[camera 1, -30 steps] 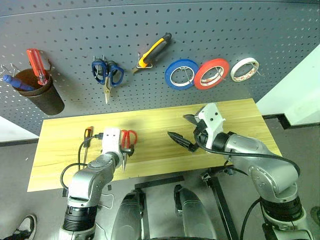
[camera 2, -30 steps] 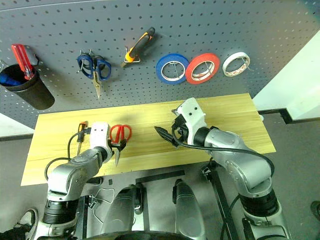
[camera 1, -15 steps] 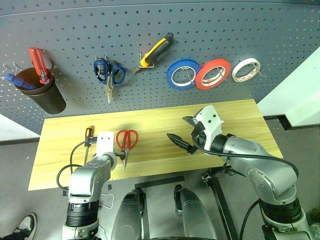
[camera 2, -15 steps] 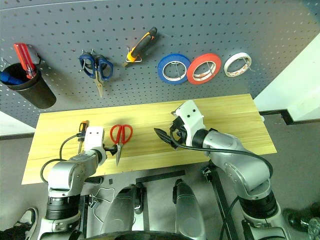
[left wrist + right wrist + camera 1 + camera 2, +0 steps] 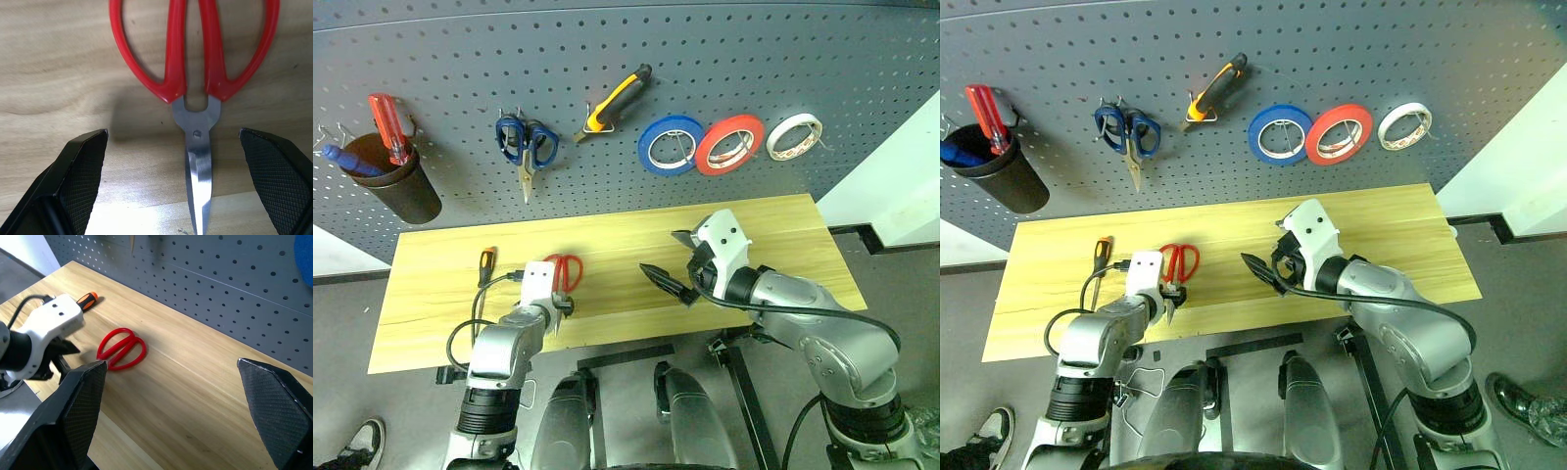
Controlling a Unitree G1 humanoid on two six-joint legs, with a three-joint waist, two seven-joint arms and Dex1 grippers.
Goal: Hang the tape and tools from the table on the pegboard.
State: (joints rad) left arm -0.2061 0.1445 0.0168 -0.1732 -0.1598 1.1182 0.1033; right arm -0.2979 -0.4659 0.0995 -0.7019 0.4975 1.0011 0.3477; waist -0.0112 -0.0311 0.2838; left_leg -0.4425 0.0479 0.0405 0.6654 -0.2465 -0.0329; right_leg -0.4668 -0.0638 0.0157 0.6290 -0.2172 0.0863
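Red-handled scissors [image 5: 567,268] lie flat on the table [image 5: 783,227], blades toward its near edge. My left gripper [image 5: 560,305] hovers low over them, open, and in the left wrist view its fingers [image 5: 82,166] straddle the pivot and blade [image 5: 198,161] without touching. A small orange-and-black screwdriver [image 5: 485,266] lies just left of the scissors. My right gripper [image 5: 671,258] is open and holds nothing above the table's middle. On the pegboard [image 5: 822,59] hang the red tape [image 5: 729,144] and the orange-and-black utility knife [image 5: 615,100].
Blue-handled scissors [image 5: 524,143], a blue roll [image 5: 669,145] and a white roll [image 5: 793,135] also hang on the pegboard. A dark cup [image 5: 403,191] at the far left holds a red-handled screwdriver [image 5: 387,127]. A cable trails from my left wrist.
My left gripper has come down lower over the scissors' blades, still open. The right arm has kept still.
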